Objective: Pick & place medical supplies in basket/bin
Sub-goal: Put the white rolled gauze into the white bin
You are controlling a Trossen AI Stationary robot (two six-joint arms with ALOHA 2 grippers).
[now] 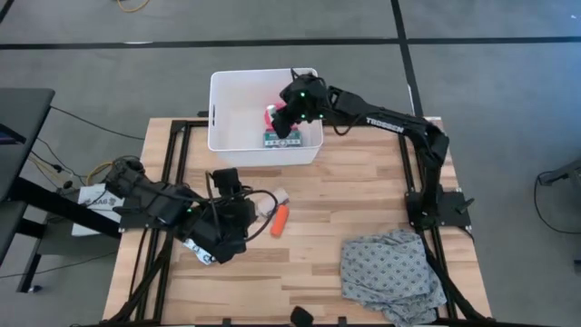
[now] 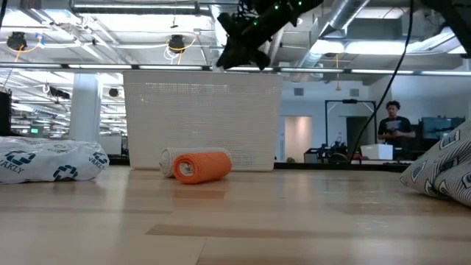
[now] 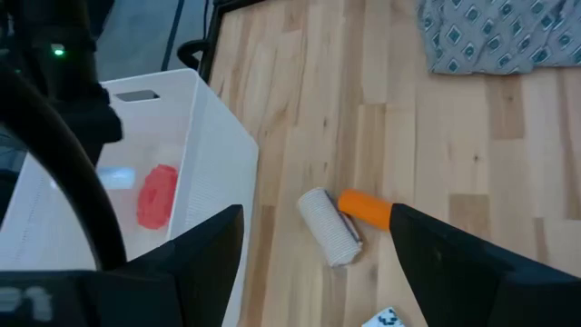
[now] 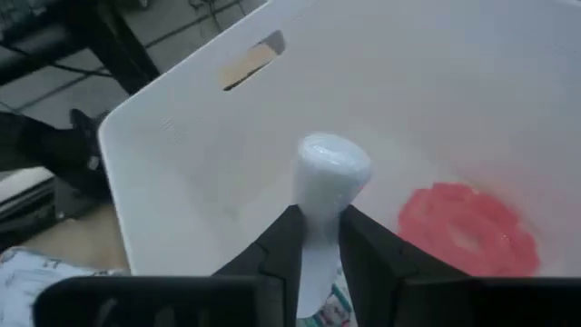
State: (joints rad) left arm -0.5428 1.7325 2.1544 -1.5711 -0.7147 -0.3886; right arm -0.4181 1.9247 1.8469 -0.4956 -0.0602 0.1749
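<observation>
The white tub [image 1: 231, 100] stands at the table's far edge. In it lie the green-and-white box [image 1: 281, 139] and the pink roll [image 4: 467, 227]. My right gripper [image 4: 318, 250] hovers over the tub's right part [image 2: 243, 44], shut on the small white tube [image 4: 327, 177]. The beige roll [image 3: 331, 227] and the orange tube [image 3: 365, 207] lie on their sides on the wood in front of the tub. My left gripper [image 3: 318, 291] is open, high, left of these two [image 1: 247, 207]. A white printed packet [image 2: 51, 162] lies by the left arm. My right gripper pinches the small white tube between its two fingers [image 4: 286, 245], on the tube's narrower part [image 4: 320, 218]. The rounded wider end [image 4: 331, 163] sticks out past the fingertips. The fingers slant down from the table's right side. The tube is lifted clear above the tub's floor.
The grey patterned cloth [image 1: 390, 272] lies bunched at the table's near right corner. Bare wood lies between the cloth and the orange tube [image 1: 280, 220]. A black cable loops beside the left arm [image 1: 259, 195]. A person [image 2: 394, 121] stands far behind the table.
</observation>
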